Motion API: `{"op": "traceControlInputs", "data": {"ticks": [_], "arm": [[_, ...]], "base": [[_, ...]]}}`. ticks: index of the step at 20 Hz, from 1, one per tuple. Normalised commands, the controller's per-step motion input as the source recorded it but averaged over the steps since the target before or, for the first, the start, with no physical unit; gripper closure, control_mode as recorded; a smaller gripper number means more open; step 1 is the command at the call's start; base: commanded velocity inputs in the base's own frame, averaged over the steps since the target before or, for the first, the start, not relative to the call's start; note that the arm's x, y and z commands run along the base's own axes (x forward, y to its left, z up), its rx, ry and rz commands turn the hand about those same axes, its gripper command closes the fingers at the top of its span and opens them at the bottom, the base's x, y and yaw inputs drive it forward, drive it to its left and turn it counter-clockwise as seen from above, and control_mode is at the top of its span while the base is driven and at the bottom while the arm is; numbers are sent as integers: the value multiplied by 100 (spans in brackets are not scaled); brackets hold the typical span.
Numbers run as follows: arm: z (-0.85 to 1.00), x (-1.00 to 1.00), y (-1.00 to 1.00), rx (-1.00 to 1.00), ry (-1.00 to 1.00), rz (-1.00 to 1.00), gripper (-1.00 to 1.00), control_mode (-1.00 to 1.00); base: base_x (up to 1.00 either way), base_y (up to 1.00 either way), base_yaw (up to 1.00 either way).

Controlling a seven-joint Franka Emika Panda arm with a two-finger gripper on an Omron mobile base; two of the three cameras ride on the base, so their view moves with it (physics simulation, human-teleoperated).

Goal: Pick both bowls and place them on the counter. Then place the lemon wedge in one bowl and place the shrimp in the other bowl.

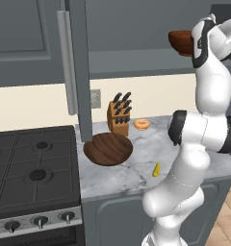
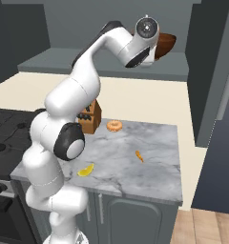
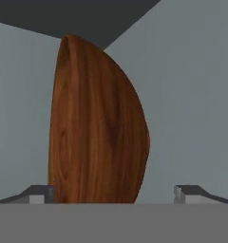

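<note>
The smaller reddish-brown bowl (image 3: 94,128) sits high above the knife block (image 1: 119,116), up in the cabinet, between the wide-open, empty end effector (image 3: 113,192), and looks rigid, light and glossy-slick, best pinched across its thin rim

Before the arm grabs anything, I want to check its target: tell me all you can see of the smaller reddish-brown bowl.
The reddish-brown bowl is glossy, streaky-grained wood, deep and rounded. It sits high up in the grey cabinet recess above the counter, seen edge-on from the hand. The open gripper is right at it, fingertips either side of its lower part; whether they touch cannot be told. Its rest point is hidden.
</note>
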Motion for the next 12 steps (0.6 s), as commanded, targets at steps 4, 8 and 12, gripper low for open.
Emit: {"op": "traceControlInputs", "data": {"ticks": [4,8,12], "arm": [[5,35,-18,0,6,0,-100,-100],[2,26,-23,0,4,0,-100,-100],[-1,9,-24,0,0,0,100,-100]], "base": [[0,0,0],[0,0,0],[0,0,0]]}}
